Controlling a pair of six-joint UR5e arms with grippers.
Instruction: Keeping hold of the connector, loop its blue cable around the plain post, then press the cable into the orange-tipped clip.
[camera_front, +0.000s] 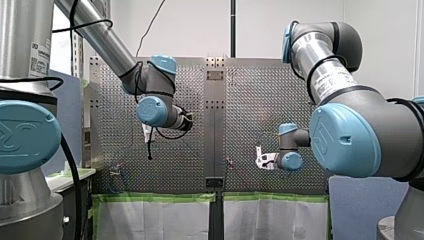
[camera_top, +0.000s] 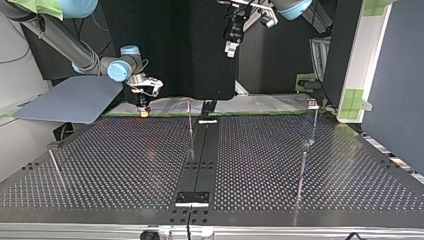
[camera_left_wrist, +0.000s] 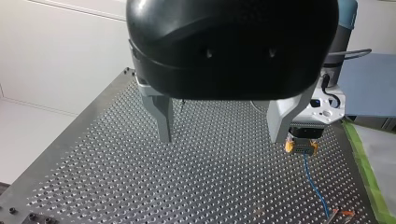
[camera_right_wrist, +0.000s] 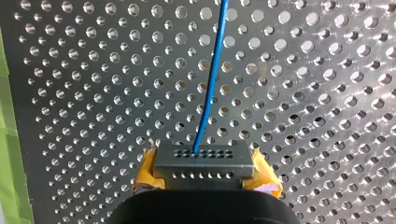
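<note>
Right gripper (camera_right_wrist: 205, 173): clamped on connector (camera_right_wrist: 204, 158), blue cable (camera_right_wrist: 212, 79) trailing. Left gripper (camera_left_wrist: 224, 135): apart, empty. Looping step pending; the next move likely needs a taut carry.

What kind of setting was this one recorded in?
Most likely a robotics lab test cell: my left arm and my right arm reach over a perforated metal table fitted with thin posts, and my right gripper holds a connector with a blue cable.

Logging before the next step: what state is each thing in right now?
Left tool: open, empty.
Right tool: shut on the connector.
Connector: gripped, cable plugged in.
Blue cable: runs free above the perforated table, not looped round anything.
</note>
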